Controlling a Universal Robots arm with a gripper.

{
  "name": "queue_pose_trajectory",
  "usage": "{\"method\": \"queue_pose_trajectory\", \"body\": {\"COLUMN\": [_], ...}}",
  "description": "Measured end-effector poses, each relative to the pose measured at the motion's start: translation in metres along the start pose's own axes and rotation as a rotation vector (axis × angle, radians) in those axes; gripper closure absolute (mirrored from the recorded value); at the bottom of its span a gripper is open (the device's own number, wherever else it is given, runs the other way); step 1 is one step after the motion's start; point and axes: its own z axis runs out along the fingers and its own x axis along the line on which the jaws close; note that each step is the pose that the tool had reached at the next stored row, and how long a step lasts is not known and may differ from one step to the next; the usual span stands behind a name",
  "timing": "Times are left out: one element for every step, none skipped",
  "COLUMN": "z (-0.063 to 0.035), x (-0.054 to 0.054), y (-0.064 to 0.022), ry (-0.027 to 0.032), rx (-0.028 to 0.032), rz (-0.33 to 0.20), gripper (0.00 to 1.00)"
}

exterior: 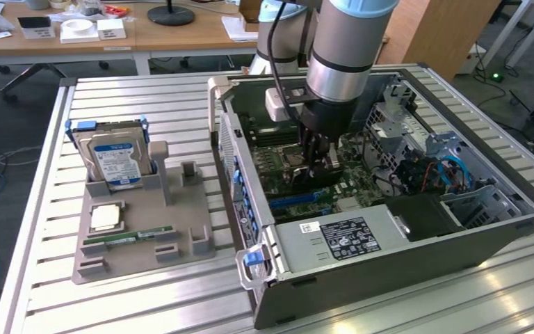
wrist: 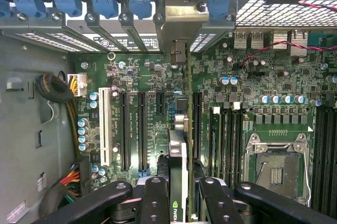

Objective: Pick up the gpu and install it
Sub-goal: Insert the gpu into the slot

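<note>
gpu (wrist: 178, 155): held edge-on inside the open computer case (exterior: 388, 278), above the motherboard (wrist: 137, 77) slots.
jaws: partly closed, clamped on the gpu.
tabletop (exterior: 156, 97): slatted metal.
tray (exterior: 142, 261): hard drive (exterior: 117, 161) and memory stick (exterior: 128, 238) are carried.

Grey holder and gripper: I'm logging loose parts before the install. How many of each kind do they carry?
Hard drive: 1
Processor chip: 1
Memory stick: 1
gpu, held in the gripper: 1
Total: 4
</note>
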Motion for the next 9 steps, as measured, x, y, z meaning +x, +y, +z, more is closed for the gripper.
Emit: {"method": "queue_pose_trajectory", "body": {"z": [0.0, 0.0, 0.0, 0.0, 0.0, 0.0, 0.0, 0.0, 0.0], "x": [0.0003, 0.0006, 0.0008, 0.0008, 0.0008, 0.0008, 0.0008, 0.0009, 0.0008], "y": [0.0001, 0.0002, 0.0003, 0.0002, 0.0001, 0.0001, 0.0001, 0.0002, 0.0004], "ry": [0.0001, 0.0001, 0.0001, 0.0, 0.0, 0.0, 0.0, 0.0001, 0.0001], "rx": [-0.0001, -0.0001, 0.0, 0.0, 0.0, 0.0, 0.0, 0.0, 0.0], "rz": [0.0, 0.0, 0.0, 0.0, 0.0, 0.0, 0.0, 0.0, 0.0], "gripper": [0.73, 0.73, 0.73, 0.73, 0.73, 0.73, 0.73, 0.73, 0.73]}}
